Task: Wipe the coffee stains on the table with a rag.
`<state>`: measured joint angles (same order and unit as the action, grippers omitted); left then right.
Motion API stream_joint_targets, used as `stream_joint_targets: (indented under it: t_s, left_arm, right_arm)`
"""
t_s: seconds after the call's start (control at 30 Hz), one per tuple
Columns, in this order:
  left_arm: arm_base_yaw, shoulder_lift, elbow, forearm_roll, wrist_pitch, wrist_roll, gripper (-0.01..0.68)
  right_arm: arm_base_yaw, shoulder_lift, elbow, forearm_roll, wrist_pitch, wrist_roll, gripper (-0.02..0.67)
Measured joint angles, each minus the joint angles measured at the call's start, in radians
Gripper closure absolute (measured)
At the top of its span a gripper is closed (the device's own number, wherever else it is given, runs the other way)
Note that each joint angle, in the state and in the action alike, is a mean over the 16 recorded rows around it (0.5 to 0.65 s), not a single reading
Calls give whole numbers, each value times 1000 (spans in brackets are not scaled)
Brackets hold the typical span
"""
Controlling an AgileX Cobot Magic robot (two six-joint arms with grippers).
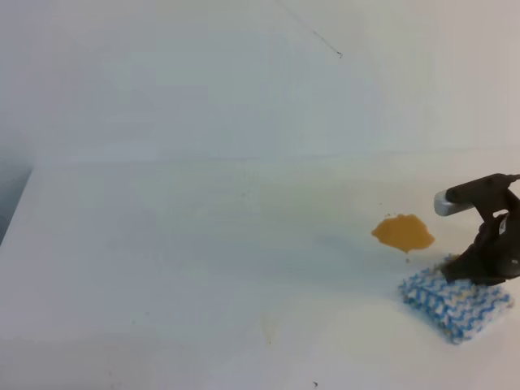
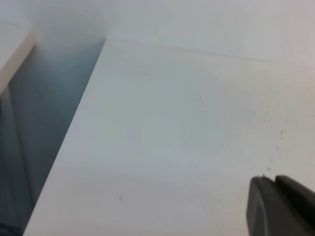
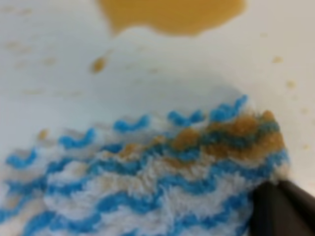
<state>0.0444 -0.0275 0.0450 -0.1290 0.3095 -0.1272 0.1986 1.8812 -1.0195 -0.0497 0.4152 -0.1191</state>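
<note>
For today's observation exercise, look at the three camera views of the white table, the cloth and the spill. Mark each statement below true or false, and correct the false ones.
1. The orange-brown coffee stain lies uncovered on the white tabletop. True.
2. The blue-and-white zigzag rag covers the stain. False: the rag lies beside it, nearer the camera in the exterior view, with bare table between them.
3. The right gripper is down at the rag's corner. True.
4. The rag is perfectly clean. False: brownish smudges show along its edge in the right wrist view.
5. The left gripper rests on the rag. False: its wrist view shows only bare tabletop beneath it.
</note>
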Motion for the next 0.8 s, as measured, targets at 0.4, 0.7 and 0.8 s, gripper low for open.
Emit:
stream_joint_targets:
  t_s: [0.4,0.7,0.8]
  left_arm:
    - [0,0,0,0,0,0,672]
    - [0,0,0,0,0,0,672]
    - [0,0,0,0,0,0,672]
  right_arm:
    - [-10,24,-119,37,183,-59,651]
    - [3,17,-106,134,225,-155,651]
    - [4,30,-100,128,201,-155,651]
